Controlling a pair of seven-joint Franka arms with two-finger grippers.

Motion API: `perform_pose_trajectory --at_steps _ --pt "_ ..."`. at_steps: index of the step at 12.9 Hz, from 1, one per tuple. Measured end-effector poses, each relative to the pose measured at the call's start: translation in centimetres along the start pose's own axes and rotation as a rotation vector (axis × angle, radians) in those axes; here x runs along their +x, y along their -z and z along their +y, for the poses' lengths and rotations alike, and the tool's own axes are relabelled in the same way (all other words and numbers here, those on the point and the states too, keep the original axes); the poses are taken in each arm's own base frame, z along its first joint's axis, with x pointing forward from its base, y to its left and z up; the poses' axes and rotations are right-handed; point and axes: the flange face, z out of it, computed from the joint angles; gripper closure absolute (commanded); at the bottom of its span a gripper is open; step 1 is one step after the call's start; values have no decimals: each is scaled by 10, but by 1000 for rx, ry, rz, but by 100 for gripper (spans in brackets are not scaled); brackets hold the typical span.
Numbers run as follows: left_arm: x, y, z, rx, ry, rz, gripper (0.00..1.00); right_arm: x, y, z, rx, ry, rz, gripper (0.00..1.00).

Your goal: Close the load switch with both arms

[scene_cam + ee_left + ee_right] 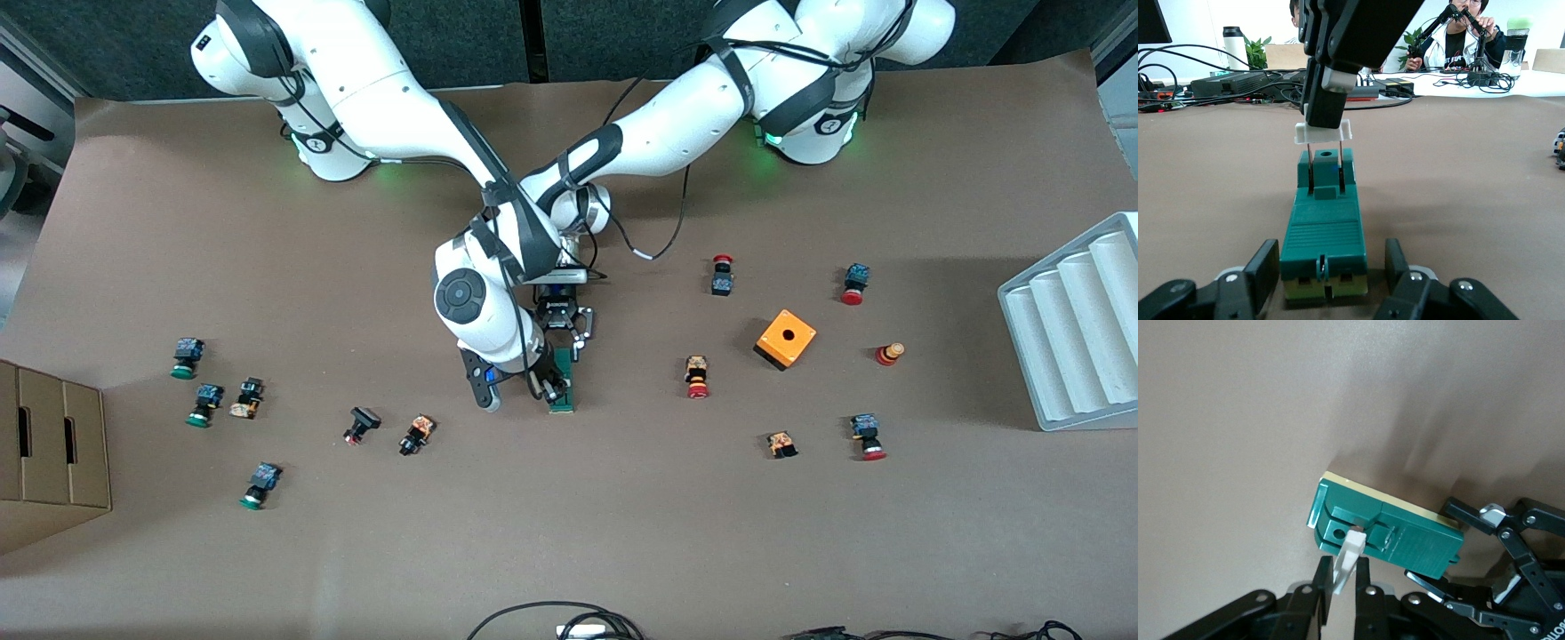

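While both arms meet mid-surface:
Switch [563,384]: flat on surface.
Left gripper [1328,280]: jaws clamp switch body.
Right gripper [1343,587]: jaws pinch white lever [1350,555].

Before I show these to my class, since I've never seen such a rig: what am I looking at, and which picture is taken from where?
Two white robot arms work at a brown table. One picture looks down from above; the other two come from cameras on each wrist. Scattered push buttons and an orange cube lie around. In the middle sits the green load switch. The left gripper clamps the switch's body between its fingers; the right gripper pinches the white lever on top.
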Motion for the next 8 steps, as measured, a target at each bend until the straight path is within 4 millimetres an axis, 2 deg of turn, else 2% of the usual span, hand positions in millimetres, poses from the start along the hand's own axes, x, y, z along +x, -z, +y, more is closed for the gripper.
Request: perform_pose_trajectory --at_steps 8 --pt "0 0 0 0 0 0 28 5 -4 -10 13 -11 -3 74"
